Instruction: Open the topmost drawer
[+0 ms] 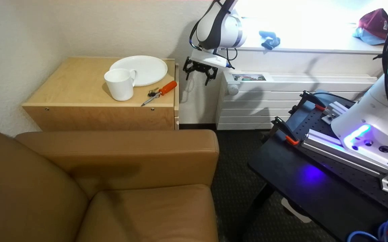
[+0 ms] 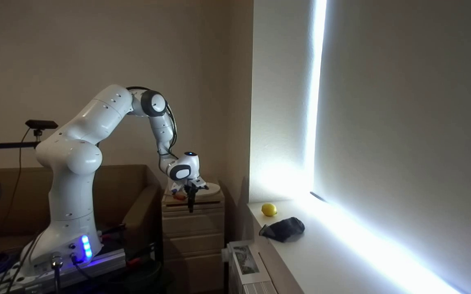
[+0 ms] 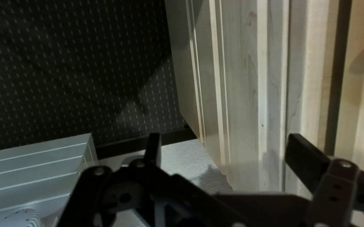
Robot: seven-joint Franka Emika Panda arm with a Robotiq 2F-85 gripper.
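Pale wall (image 1: pixel 119 27) spans an exterior view's upper left; near upper centre, the end effector (image 1: pixel 197 80), fingers wide apart, hangs right of the topmost drawer (image 1: pixel 176 97).

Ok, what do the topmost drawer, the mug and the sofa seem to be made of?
Topmost drawer: wood or veneer, probably smooth; pale tan with faint grain.
Mug: likely glazed ceramic; smooth, plain white.
Sofa: leather or imitation; brown, with soft sheen and visible seams.
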